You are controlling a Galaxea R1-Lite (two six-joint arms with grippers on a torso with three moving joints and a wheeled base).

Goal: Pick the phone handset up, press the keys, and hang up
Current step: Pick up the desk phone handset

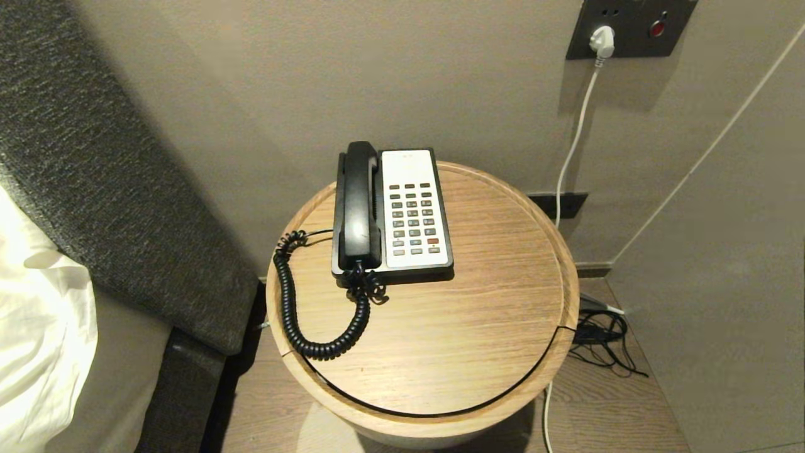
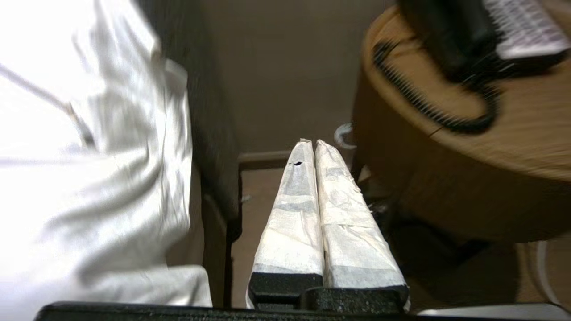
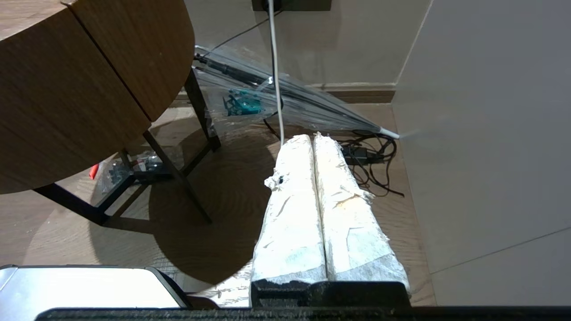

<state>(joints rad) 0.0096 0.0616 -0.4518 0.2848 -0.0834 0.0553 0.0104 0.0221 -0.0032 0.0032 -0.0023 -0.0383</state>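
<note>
Phone handset [image 1: 359, 204] sat in its cradle on the left side of the phone base [image 1: 440, 267], untouched, long axis running away from me. Keys [image 1: 414, 218] were just right of it on the white faceplate, red one near the lower right of the grid. Coiled cord [image 1: 295, 314] looped off the handset's near end, out over the left part of the round wooden table [image 1: 490, 302] and back. Neither arm showed in my head view. My left claw [image 2: 311, 145] was closed, fingers pressed together, nothing in it, low beside the table with white bedding [image 2: 89, 156] on its other side; handset and cord blurred at the edge of that wrist view. My right claw [image 3: 312, 138] was also closed and empty, hanging over the wood floor [image 3: 214, 200] by the table's legs, near a tangle of black cables [image 3: 370, 156]. White plug [image 1: 601, 39] sat in the wall socket.
</note>
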